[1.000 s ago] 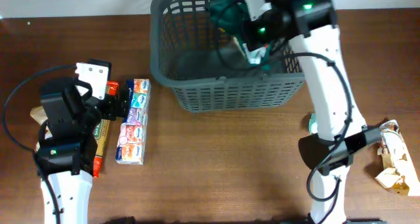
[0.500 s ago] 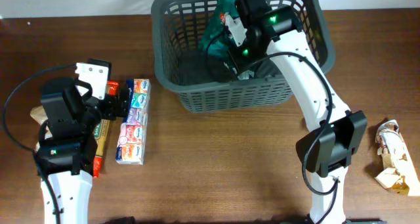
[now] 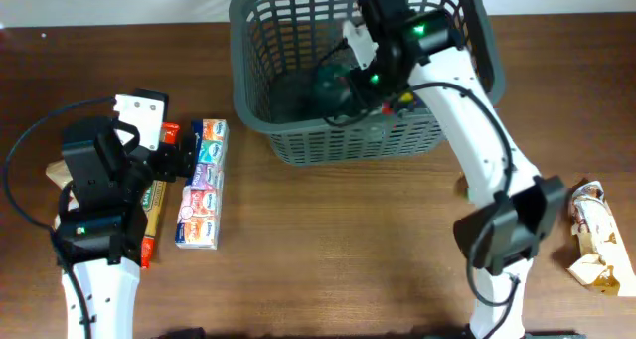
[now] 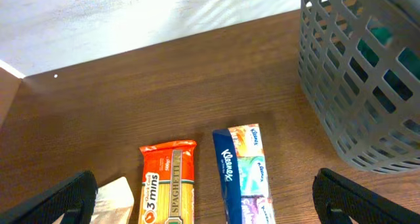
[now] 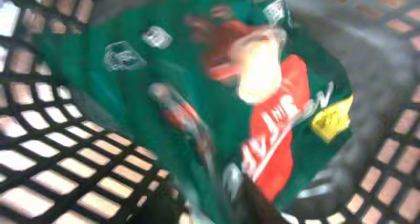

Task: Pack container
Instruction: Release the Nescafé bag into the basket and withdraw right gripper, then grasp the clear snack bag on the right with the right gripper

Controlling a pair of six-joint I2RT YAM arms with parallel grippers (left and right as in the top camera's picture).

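Observation:
The dark grey slotted basket (image 3: 298,145) stands at the back middle of the table; its wall shows in the left wrist view (image 4: 354,86) and its lattice in the right wrist view (image 5: 39,152). My right gripper (image 3: 370,81) is down inside the basket, letting go of a green snack bag with a red label (image 3: 333,84), which fills the blurred right wrist view (image 5: 262,119). My left gripper (image 3: 174,160) is open and empty, high over the packets at the left (image 4: 203,201).
An orange spaghetti packet (image 4: 167,184) and a multi-pack of Kleenex tissues (image 4: 243,171) lie side by side under the left gripper, with a pale packet (image 4: 115,198) to their left. A crumpled brown-and-white packet (image 3: 594,235) lies at the right edge.
My right gripper has carried the green bag from above the basket's rim down into the basket. The left arm has not moved.

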